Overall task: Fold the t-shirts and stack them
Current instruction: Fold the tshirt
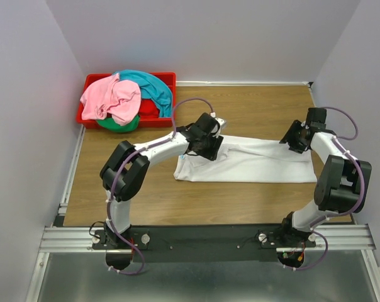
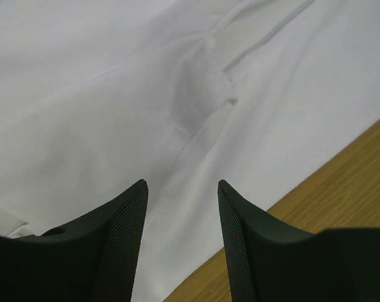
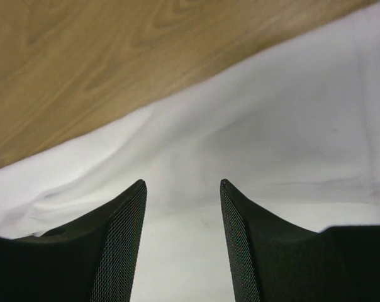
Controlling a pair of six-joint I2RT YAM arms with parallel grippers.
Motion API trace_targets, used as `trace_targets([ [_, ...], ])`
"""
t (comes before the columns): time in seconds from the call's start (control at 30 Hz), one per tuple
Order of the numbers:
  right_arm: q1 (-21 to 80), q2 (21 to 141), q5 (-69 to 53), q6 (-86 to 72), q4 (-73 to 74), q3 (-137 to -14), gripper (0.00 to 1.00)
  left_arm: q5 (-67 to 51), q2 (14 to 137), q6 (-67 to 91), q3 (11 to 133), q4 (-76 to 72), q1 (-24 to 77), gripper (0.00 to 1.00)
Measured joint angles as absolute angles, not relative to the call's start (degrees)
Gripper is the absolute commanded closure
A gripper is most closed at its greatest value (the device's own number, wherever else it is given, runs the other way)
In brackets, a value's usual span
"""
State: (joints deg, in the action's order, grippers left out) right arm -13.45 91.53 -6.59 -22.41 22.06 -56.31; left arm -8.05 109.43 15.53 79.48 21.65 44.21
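White cotton short-sleeved t-shirt point(image 1: 253, 165) lies in a long folded strip toward the right edge of the bench point(image 1: 146, 201); limp and light, it looks best pinched at its corners. Left tool point(image 2: 182, 189) and right tool point(image 3: 182, 189) both gape, released, over it. Only the top view shows the heaped red plastic bin point(image 1: 90, 80), far left corner.

White t-shirt point(image 1: 259, 167) is laid flat; left gripper point(image 1: 208, 148) is held at its left end, right gripper point(image 1: 296, 142) at its right.
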Motion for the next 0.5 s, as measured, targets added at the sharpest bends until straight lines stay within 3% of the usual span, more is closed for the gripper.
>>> trace_targets([
  [0.33, -13.5, 94.0, -7.0, -20.9, 22.2, -59.0, 0.42, -2.4, 114.7, 19.7, 80.7, 23.5, 41.7, 0.43],
  [0.5, -13.5, 96.9, -7.3, -20.9, 22.5, -57.6, 0.42, -1.9, 119.8, 19.8, 87.2, 23.5, 41.7, 0.43],
])
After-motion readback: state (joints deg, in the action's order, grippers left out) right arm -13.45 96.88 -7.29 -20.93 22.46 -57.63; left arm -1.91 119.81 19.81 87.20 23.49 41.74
